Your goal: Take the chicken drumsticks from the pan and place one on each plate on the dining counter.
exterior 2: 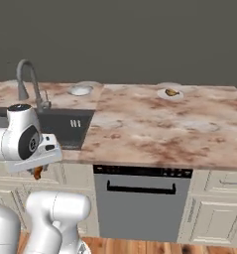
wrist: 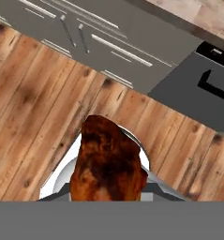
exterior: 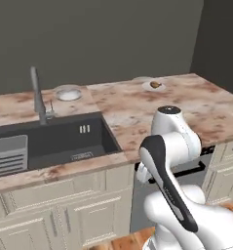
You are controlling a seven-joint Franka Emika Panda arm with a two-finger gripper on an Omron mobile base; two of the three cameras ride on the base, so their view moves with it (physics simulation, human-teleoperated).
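End effector (exterior 2: 38,171) hangs low by the cabinets, clenched on a drumstick (wrist: 108,164), carrying it toward the empty plate (exterior: 68,92) on the tabletop (exterior 2: 154,129).

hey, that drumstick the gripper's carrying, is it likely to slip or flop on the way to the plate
Probably stiff: the drumstick keeps a chunky shape and does not sag in the gripper. Its lumpy, rounded surface may let it twist or slip. It looks small beside the empty plate, so likely light, though it might roll a little once released.
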